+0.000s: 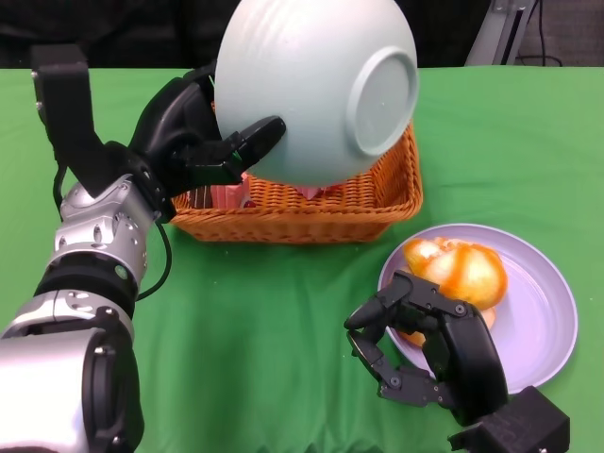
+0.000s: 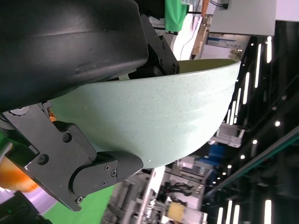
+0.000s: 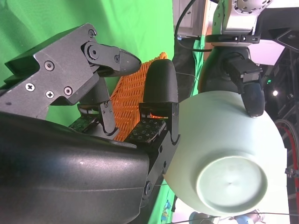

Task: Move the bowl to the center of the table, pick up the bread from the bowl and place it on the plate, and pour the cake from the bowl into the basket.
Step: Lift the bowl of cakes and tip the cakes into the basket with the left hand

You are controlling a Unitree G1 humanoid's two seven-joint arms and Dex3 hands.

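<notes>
Bowl (image 1: 316, 90) is up in my left hand (image 1: 193, 137) right now, tipped hard over so its base ring faces the camera and its mouth points sideways, away from the camera. From the head view it's at about 12 o'clock, hanging over the wicker basket, and my fingers (image 1: 247, 140) wrap across the pale green outside wall while the rest of the hand grips the rim side. Something pink (image 1: 229, 195) shows inside the basket just under the bowl's edge, probably the cake, but I can't tell for sure.

Bread (image 1: 458, 269) is sitting on the lilac plate (image 1: 538, 316) at around 4 o'clock, near the plate's inner edge. My right hand (image 1: 429, 344) is hovering above the green tablecloth (image 1: 264, 330) at roughly 5 o'clock, fingers curled and nearly touching at the tips, holding nothing, with the fingertips just left of the plate, over the cloth.
</notes>
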